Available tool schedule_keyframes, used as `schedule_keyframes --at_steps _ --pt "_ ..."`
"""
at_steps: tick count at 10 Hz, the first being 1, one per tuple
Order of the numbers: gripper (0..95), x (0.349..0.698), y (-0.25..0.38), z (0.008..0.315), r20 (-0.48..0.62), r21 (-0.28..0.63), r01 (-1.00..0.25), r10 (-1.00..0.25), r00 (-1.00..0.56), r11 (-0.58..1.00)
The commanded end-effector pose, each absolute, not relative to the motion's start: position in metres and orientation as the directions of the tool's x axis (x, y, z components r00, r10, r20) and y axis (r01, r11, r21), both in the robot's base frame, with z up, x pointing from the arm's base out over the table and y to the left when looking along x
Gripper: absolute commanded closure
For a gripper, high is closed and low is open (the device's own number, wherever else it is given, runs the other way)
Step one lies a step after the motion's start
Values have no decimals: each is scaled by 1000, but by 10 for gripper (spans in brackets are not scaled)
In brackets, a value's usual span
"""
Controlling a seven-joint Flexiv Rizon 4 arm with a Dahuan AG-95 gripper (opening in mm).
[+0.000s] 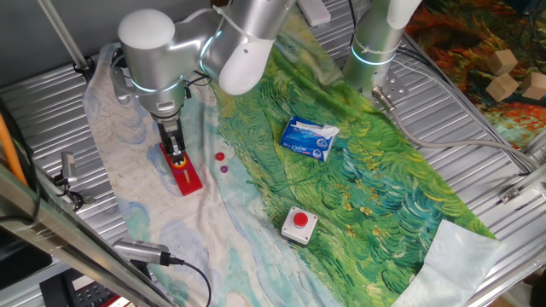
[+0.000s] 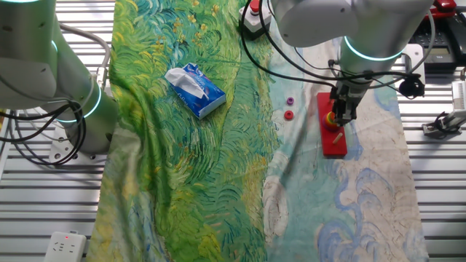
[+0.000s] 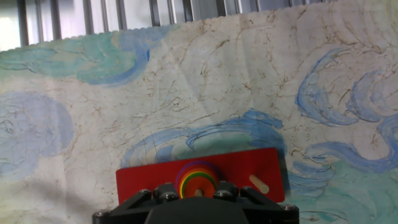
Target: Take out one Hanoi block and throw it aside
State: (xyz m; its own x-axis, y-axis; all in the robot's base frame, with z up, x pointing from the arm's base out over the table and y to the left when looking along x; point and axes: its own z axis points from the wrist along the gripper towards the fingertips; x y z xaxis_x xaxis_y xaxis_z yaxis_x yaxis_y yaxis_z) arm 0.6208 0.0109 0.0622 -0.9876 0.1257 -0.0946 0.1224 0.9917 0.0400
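Hand view: tool [image 3: 198, 194], grip state indeterminate, sits centred above the disc stack [image 3: 196, 178]; bare peg [image 3: 257, 183] at 3 o'clock.

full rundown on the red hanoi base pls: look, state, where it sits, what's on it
The red base is a flat rectangular slab, glossy like painted wood or plastic. It lies flat on the pale, blue-swirled part of the cloth. A stack of rainbow discs sits on one peg near its middle; a bare light wooden peg stands beside it. The claw hovers directly over the stack; contact cannot be judged. Two small loose discs lie on the cloth nearby, apart from the base.
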Motion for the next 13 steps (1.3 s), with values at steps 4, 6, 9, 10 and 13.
schedule_keyframes --at_steps 4,6,9,10,13 --pt "570 621 11 62 -95 40 124 127 -987 991" --pt "570 621 11 62 -95 39 122 126 -988 992" --pt "570 621 11 62 -95 40 126 129 -987 991" --pt "570 621 11 62 -93 40 128 131 -987 991" --pt "570 620 11 62 -92 39 126 129 -987 991"
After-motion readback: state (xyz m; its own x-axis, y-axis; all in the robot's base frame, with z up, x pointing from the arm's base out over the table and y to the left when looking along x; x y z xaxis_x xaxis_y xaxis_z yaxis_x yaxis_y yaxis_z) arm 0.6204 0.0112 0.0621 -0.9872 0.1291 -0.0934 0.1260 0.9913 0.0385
